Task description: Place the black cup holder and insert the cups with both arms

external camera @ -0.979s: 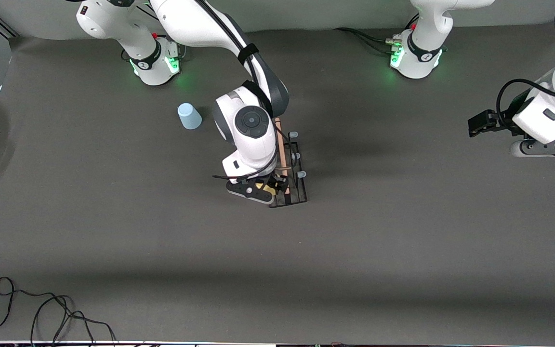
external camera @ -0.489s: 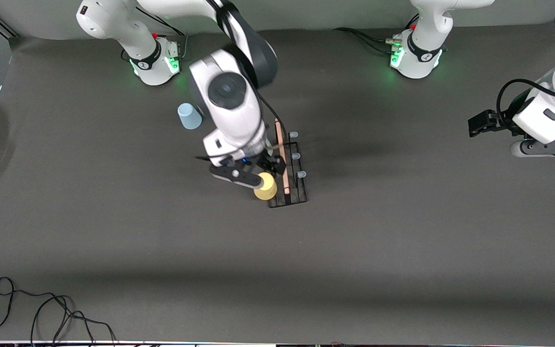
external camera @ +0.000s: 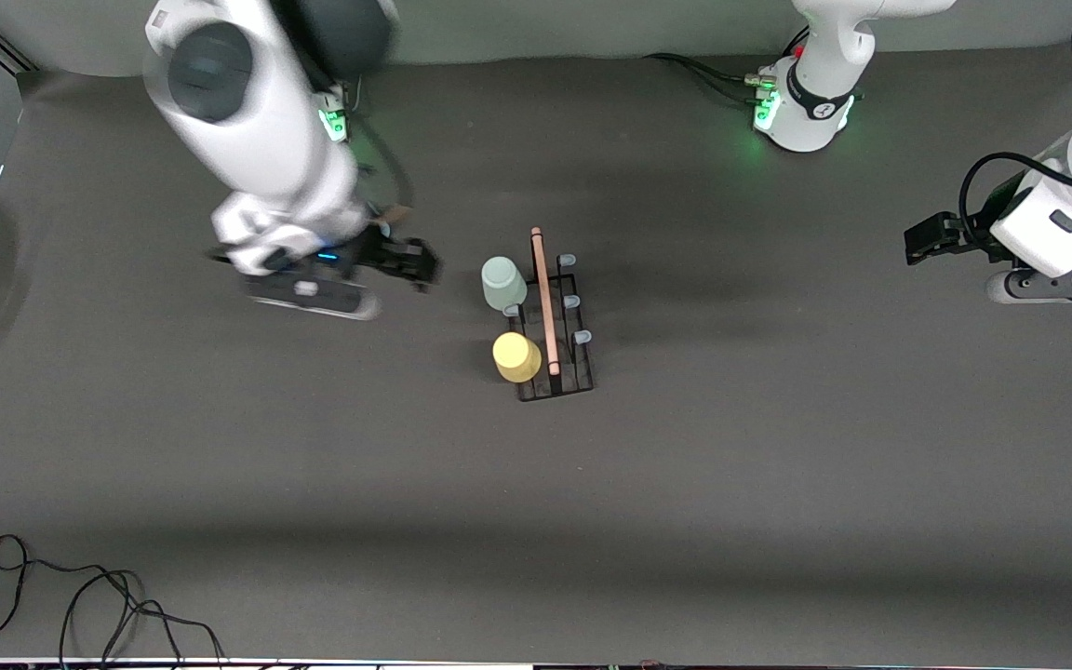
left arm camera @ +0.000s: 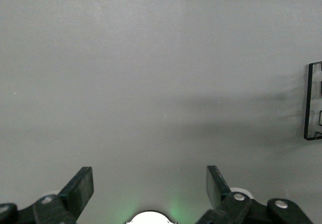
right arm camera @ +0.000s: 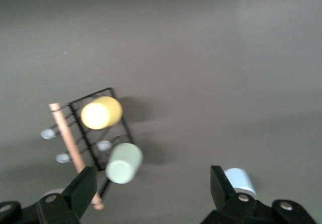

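At mid-counter stands the black cup holder point(external camera: 555, 326), its wooden rod point(external camera: 542, 298) running from twelve to six o'clock in the front view. On the prongs of its nine o'clock side hang two cups mouth-inward: the mint green cup point(external camera: 503, 284) toward twelve, the yellow cup point(external camera: 516, 357) toward six. Probably they sit there because that side faces the right arm's end of the counter. The three blue-capped prongs point(external camera: 572, 301) on the three o'clock side are bare, likely left for the left arm.

The pale blue cup point(right arm camera: 240, 181) shows only in the right wrist view, half cut off by a finger; in the front view the blurred right arm covers it. The right hand point(external camera: 401, 262), open and empty, hangs over the counter at the holder's nine o'clock.

The left hand point(left arm camera: 150, 190), fingers spread and empty, waits over bare counter point(external camera: 731, 465) at the left arm's end; its camera catches only a corner of the holder's base.
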Action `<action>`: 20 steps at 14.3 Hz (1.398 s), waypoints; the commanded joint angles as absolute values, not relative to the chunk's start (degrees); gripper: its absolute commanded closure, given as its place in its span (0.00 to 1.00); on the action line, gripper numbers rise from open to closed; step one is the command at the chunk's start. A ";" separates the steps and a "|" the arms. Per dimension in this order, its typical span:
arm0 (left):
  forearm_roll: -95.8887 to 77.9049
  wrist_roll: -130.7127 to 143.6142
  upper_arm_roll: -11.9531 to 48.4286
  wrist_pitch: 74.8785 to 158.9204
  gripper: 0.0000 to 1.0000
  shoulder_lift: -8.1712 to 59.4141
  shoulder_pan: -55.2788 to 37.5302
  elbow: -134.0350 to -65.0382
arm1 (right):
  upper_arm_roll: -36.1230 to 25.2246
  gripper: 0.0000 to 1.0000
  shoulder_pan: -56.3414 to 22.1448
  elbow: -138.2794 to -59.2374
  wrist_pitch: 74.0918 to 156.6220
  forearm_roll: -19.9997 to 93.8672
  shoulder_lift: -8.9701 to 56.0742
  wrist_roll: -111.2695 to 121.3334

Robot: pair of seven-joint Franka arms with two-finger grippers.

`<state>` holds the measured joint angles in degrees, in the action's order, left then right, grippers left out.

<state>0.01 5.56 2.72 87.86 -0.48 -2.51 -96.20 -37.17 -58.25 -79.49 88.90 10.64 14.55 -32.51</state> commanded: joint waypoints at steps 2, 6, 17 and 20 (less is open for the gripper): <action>0.09 4.83 2.55 87.80 0.00 -0.79 -2.64 -95.98 | -23.34 0.00 -41.20 -90.41 88.33 3.10 1.61 -20.95; 0.09 4.83 2.55 87.80 0.00 -0.79 -2.64 -95.98 | -12.32 0.00 -20.96 -91.85 87.98 1.05 -0.97 -5.40; 0.09 4.83 2.55 87.80 0.00 -0.79 -2.64 -95.98 | -6.68 0.00 -4.39 -87.10 88.77 -1.32 2.37 2.72; 0.09 4.83 2.55 87.80 0.00 -0.79 -2.64 -95.98 | -6.68 0.00 -4.66 -87.19 88.77 -1.32 2.37 2.55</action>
<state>0.00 5.56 2.68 87.86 -0.48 -2.51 -96.20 -7.01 -4.72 -88.88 88.93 -0.02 1.50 2.08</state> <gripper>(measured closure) 0.000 0.000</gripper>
